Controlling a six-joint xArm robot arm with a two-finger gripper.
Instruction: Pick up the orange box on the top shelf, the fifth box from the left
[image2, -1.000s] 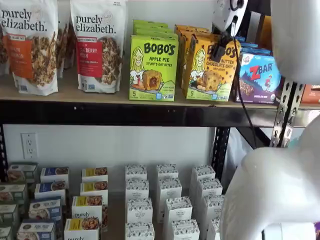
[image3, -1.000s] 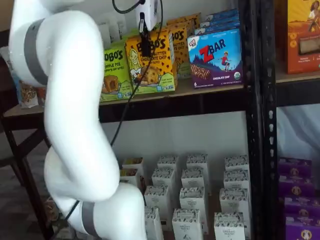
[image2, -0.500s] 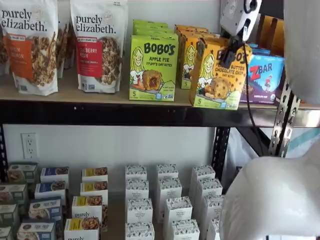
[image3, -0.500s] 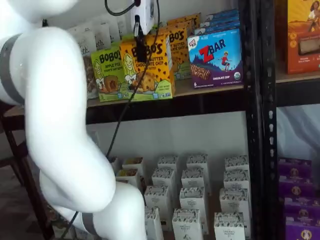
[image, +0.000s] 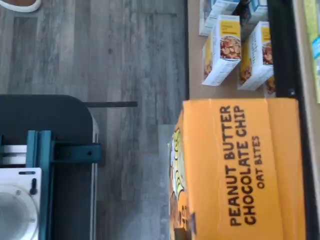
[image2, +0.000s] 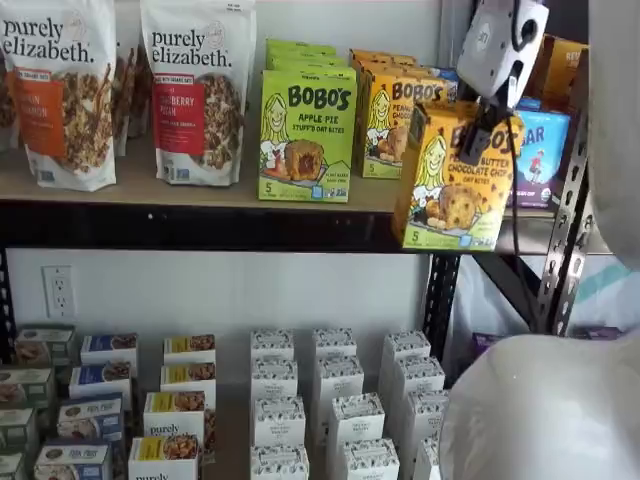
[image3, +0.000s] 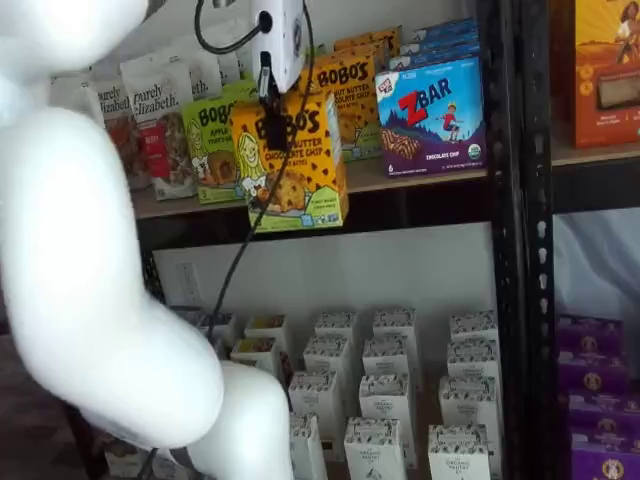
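Since a second ago the orange box (image2: 459, 178) has left its row on the top shelf (image2: 190, 225): it now hangs in front of the black front rail, its lower edge below the board, and the gripper (image2: 478, 128) has drawn away from the shelves with it. The black fingers are clenched on the box's upper part, seen in both shelf views (the gripper (image3: 270, 118) and the orange box (image3: 292, 165) also show from the other side).

One shelf view shows the granola bags (image2: 196, 90) face-on and the green Apple Pie carton (image2: 306, 135) standing on the tan wooden board, with a second orange carton (image2: 392, 125) exposed behind the gap. The other shows the blue ZBar box (image3: 432, 117) clear to the right of the held box, and purple boxes (image3: 594, 400) low down beyond the perforated black upright (image3: 519, 240).

Only the wrist view shows the orange box (image: 240, 167) from above: a flat matte cardboard panel reading "Peanut Butter Chocolate Chip Oat Bites". It also shows grey wood-grain flooring (image: 130, 65) and small white cartons (image: 222, 49) on the lower level.
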